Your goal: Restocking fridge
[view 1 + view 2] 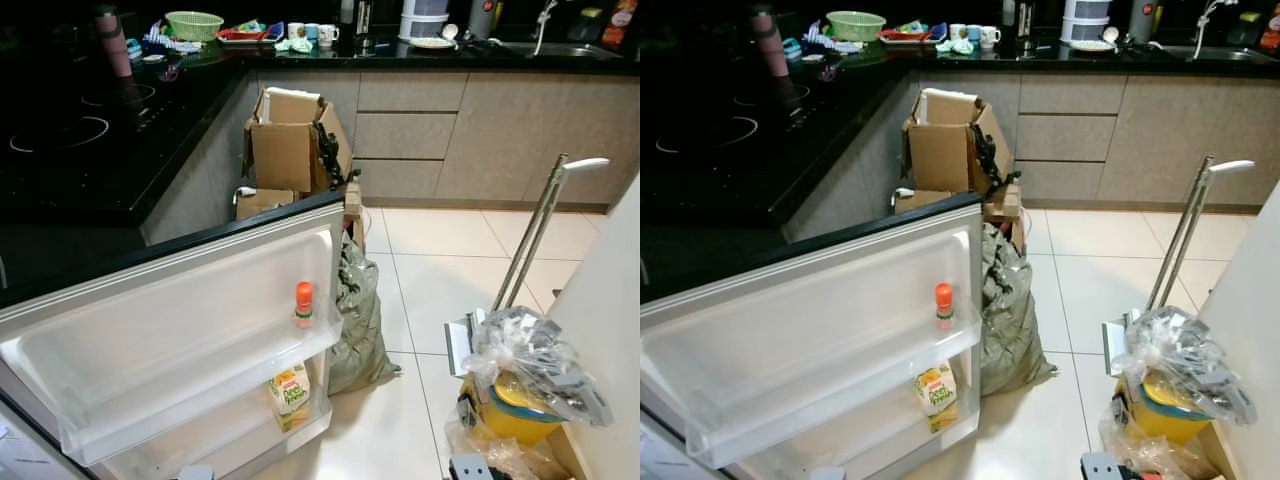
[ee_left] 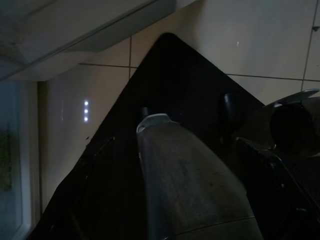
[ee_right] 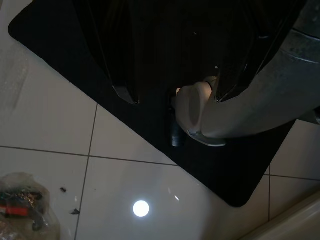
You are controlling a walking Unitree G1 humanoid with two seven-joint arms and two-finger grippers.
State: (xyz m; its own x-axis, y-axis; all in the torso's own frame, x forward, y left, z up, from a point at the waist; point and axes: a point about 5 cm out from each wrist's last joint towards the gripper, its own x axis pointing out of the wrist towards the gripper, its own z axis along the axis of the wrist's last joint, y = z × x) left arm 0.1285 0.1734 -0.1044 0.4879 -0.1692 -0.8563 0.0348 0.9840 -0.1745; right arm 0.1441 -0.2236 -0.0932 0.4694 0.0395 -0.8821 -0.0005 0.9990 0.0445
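The white fridge door (image 1: 200,300) stands swung open. A small bottle with an orange cap (image 1: 303,304) stands upright at the right end of its upper door shelf (image 1: 150,390). A yellow-green juice carton (image 1: 289,395) leans in the lower door shelf (image 1: 240,440), near its right end.

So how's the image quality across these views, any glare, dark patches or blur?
Left eye view: sharp and bright on the fridge door and floor tiles, but the black countertop is nearly lost in shadow. Left wrist view: dim and soft. Right wrist view: dark too, with a round lamp glare on the glossy tile.
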